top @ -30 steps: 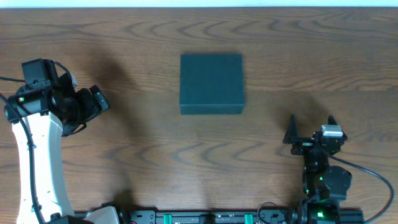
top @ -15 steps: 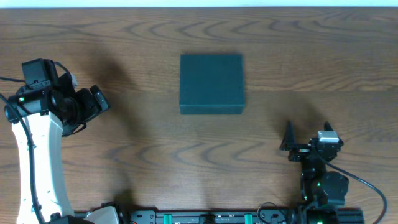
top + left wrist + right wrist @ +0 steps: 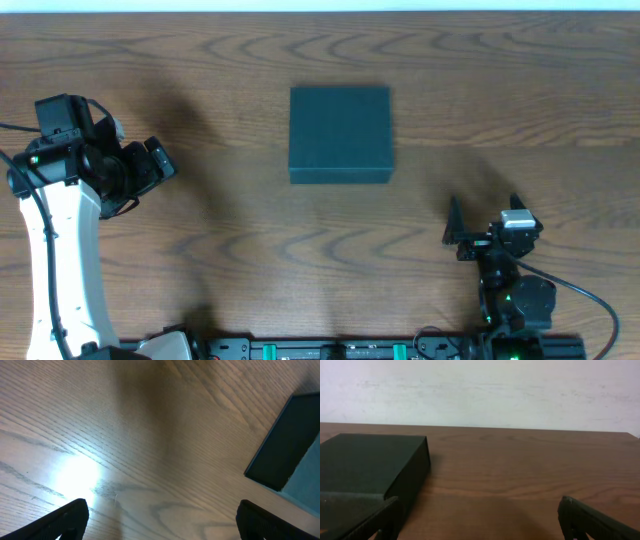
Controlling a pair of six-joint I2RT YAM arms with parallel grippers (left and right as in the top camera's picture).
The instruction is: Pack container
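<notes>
The container (image 3: 340, 133) is a dark teal square box, lid shut, lying flat at the middle of the wooden table. My left gripper (image 3: 155, 168) is far to its left, open, with only bare wood between its fingers (image 3: 70, 517). In the left wrist view the container (image 3: 292, 445) shows at the right edge. My right gripper (image 3: 483, 215) stands open near the front edge, to the right of and nearer than the box. In the right wrist view the container (image 3: 365, 465) lies ahead on the left, and the gripper (image 3: 480, 522) holds nothing.
The wooden table (image 3: 230, 240) carries nothing else that I can see. A pale wall (image 3: 480, 390) rises behind its far edge. The arm bases and a black rail (image 3: 340, 350) run along the front edge.
The right gripper has drifted a little left and back toward the front edge. The left arm and the container have not moved.
</notes>
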